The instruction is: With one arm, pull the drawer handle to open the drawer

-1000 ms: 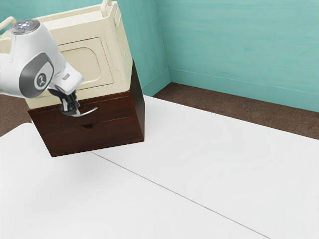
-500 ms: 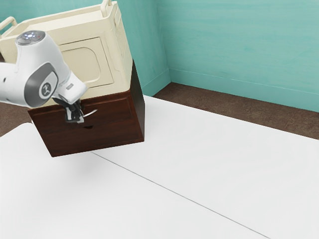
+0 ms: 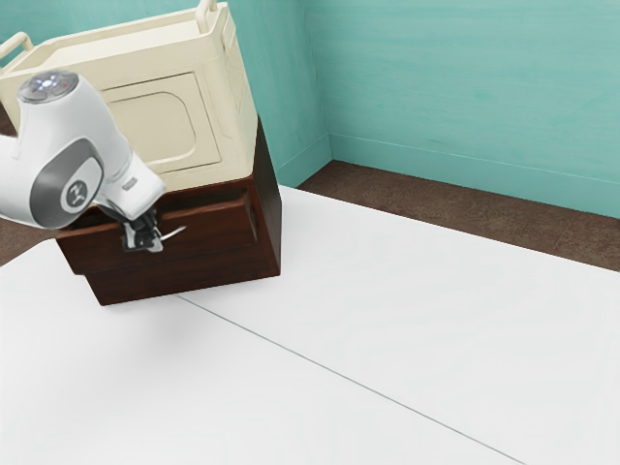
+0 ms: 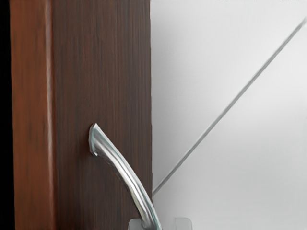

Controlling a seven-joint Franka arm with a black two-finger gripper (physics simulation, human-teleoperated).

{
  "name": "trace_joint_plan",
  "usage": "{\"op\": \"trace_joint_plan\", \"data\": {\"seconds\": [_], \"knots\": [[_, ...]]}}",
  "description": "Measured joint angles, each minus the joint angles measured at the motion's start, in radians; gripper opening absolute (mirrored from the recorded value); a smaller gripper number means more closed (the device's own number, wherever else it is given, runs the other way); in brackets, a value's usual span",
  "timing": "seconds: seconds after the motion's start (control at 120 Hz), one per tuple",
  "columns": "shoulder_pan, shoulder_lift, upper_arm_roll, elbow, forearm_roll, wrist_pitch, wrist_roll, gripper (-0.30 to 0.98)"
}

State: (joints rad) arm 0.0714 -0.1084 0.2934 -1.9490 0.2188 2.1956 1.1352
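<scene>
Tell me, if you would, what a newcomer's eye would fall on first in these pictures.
Probably the big cream box on the dark cabinet, at the exterior view's left, with the white arm reaching in front of it. Next might come the partly open upper drawer, with the gripper at the curved, shiny handle on its front.
</scene>
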Motion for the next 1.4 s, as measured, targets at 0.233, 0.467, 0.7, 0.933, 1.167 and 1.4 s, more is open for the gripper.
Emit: {"op": "trace_joint_plan", "data": {"seconds": [0.233, 0.467, 0.7, 0.933, 1.167, 1.4], "knots": [[-0.023, -0.11, -0.001, -0.117, 0.007, 0.011, -0.027, -0.1], [-0.045, -0.211, -0.004, -0.226, 0.017, 0.021, -0.057, -0.08], [-0.083, -0.321, -0.007, -0.329, 0.03, 0.016, -0.075, -0.16], [-0.1, -0.4, -0.008, -0.397, 0.05, 0.021, -0.102, -0.12], [-0.098, -0.405, -0.01, -0.397, 0.043, -0.002, -0.101, -0.04], [-0.09, -0.41, -0.01, -0.396, 0.035, -0.024, -0.094, 0.01]]}}
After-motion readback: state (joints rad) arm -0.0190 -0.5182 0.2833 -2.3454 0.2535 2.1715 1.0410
